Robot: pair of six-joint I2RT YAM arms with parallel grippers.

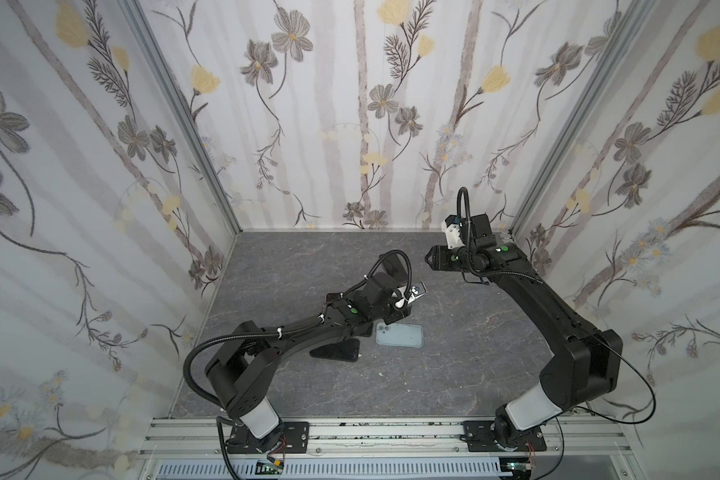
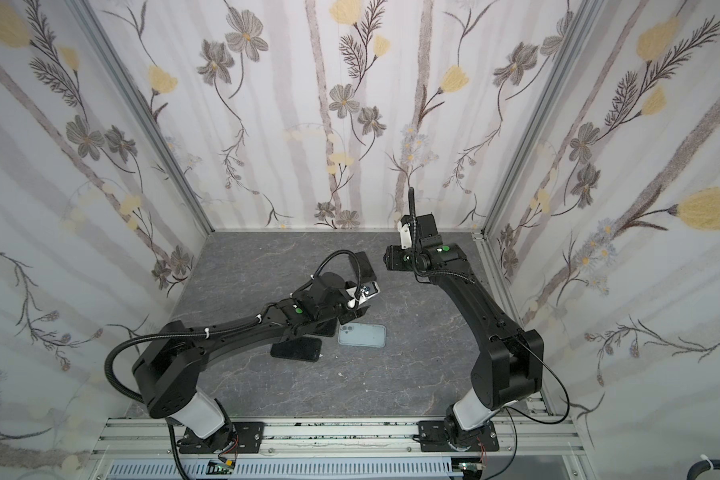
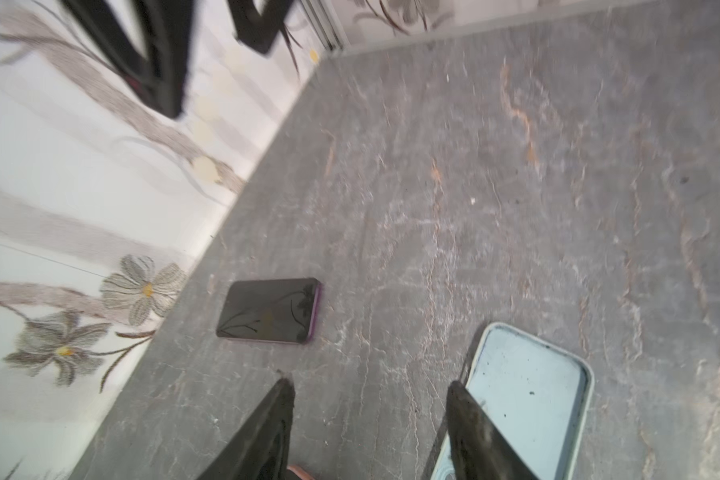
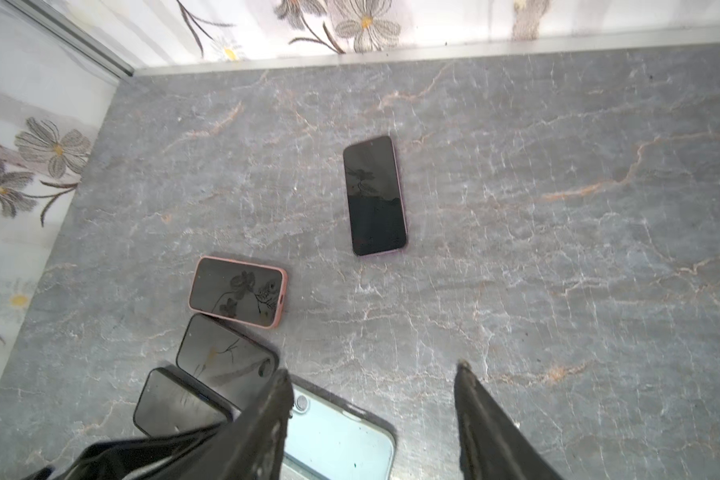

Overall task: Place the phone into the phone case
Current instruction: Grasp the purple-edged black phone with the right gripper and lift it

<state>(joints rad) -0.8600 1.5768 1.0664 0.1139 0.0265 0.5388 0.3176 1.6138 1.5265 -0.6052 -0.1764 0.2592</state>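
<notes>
Found the left gripper (image 3: 370, 382) parted to a middling width and gripping nothing, poised above the stone-patterned tabletop (image 3: 516, 187). Just beside one fingertip (image 3: 464, 407), spotted the pale blue phone case (image 3: 528, 399), lying flat, hollow side up and empty. Farther ahead of the jaws, well apart from the case, made out a dark phone (image 3: 269, 311) with a purple edge, face up and alone. Judged this the likeliest one to be cased. Caught the right gripper (image 4: 371, 370) likewise parted and empty. Saw that case past one of its fingertips and the purple-edged phone out ahead. Off to one side, counted a pink-cased phone (image 4: 238, 291) and two more dark handsets (image 4: 225, 357) lying close together.

Feared several slips from here. Could have seized the wrong handset, given so many look-alike black screens. Could have nudged the light case with the near fingertip and spun or flipped it. Could have skidded the flat phone across the smooth top instead of lifting it. Could have pressed it in with the camera cut-out at the wrong end, leaving a corner proud.
</notes>
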